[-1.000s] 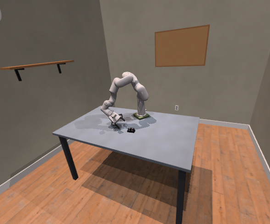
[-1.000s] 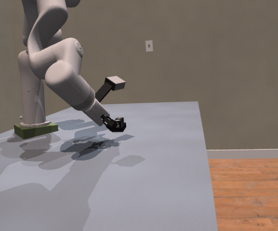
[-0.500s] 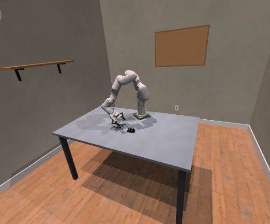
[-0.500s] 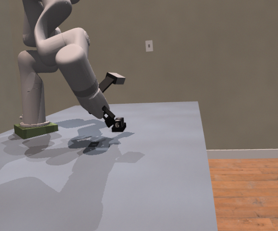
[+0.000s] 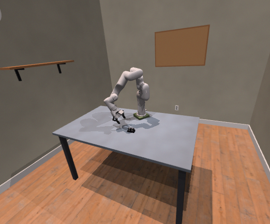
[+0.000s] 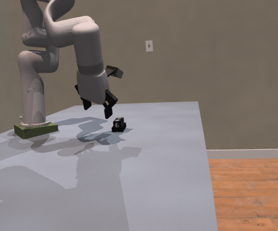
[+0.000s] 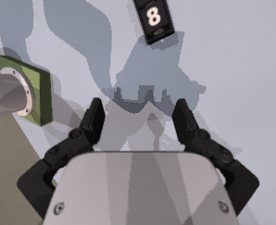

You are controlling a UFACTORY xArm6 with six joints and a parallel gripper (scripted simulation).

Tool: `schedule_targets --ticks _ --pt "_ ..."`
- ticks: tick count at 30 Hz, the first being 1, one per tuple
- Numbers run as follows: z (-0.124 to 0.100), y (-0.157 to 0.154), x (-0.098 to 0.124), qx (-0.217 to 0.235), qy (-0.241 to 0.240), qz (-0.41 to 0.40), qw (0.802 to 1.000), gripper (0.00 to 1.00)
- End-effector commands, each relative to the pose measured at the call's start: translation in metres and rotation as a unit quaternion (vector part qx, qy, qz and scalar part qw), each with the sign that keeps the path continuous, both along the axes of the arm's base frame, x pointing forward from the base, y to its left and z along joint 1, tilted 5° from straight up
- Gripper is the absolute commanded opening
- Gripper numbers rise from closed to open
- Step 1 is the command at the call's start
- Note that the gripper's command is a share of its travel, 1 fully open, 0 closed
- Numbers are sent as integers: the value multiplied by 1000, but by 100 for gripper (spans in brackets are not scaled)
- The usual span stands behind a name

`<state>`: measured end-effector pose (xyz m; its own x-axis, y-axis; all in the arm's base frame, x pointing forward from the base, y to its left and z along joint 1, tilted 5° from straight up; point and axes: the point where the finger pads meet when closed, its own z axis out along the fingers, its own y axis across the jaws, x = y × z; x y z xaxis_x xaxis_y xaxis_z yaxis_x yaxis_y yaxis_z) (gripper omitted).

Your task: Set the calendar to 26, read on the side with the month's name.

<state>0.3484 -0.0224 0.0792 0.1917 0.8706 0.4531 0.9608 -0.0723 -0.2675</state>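
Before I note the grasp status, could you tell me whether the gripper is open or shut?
Open: the wrist view shows the gripper's fingers spread wide, nothing between them.

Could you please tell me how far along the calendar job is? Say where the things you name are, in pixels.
The black tray (image 5: pixel 133 131) (image 6: pixel 117 130) sits on the table (image 5: pixel 161 144) (image 6: pixel 164 173), a digit cube (image 6: pixel 117 125) (image 7: pixel 153 17) in it. The open gripper (image 5: pixel 121 120) (image 6: pixel 97 113) (image 7: pixel 139 106) stands off it, empty. Whether it reads 26 I cannot tell; checking or setting that may remain.
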Motion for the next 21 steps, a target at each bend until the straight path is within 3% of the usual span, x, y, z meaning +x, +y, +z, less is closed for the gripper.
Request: schedule_targets --ticks 1,10,12,21 --pt "13 -3 1 -67 -40 40 996 100" --pt "31 -5 7 -127 -89 85 984 100" --pt "41 -4 10 -156 -118 109 975 100" --pt "59 -1 17 -197 -165 143 956 100"
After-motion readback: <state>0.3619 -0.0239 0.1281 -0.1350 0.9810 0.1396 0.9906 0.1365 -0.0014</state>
